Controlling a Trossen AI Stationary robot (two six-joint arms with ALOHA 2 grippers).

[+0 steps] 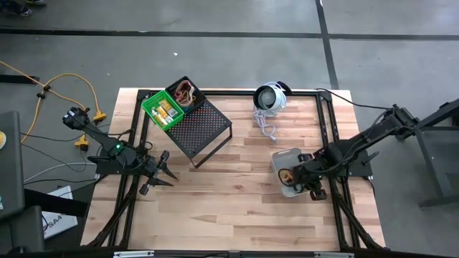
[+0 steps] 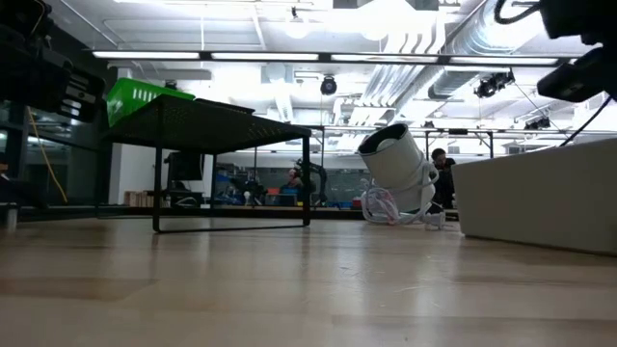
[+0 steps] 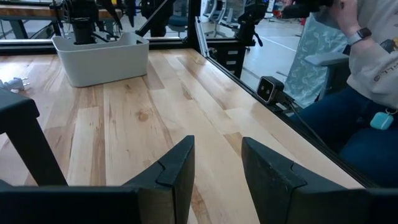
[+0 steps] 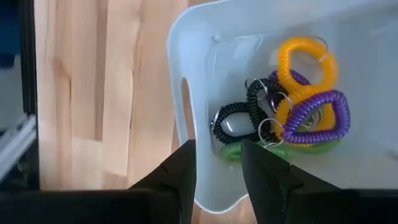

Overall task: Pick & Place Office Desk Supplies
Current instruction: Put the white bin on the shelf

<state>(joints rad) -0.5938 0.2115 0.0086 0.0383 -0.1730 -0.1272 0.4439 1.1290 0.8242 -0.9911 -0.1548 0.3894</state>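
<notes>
A pale grey bin (image 1: 282, 158) stands on the table's right part. In it lie coiled elastic loops: orange (image 4: 306, 55), purple (image 4: 314, 118), black (image 4: 240, 117) and a bit of green (image 4: 232, 151). My right gripper (image 4: 217, 177) hangs open just above the bin's corner, pointing steeply down, and holds nothing. A green bin (image 1: 161, 112) with little yellow pieces (image 1: 167, 110) and a black bin (image 1: 185, 93) with loops sit on top of the mesh rack (image 1: 206, 130). My left gripper (image 1: 162, 174) waits open and level at the table's left.
A round white-and-black device (image 1: 270, 97) with a coiled cord (image 1: 266, 127) lies at the far side. The rack stands on thin legs at the far left (image 2: 207, 125). Bare wood stretches across the middle and near side. A seated person (image 3: 367, 74) is beyond the table's edge.
</notes>
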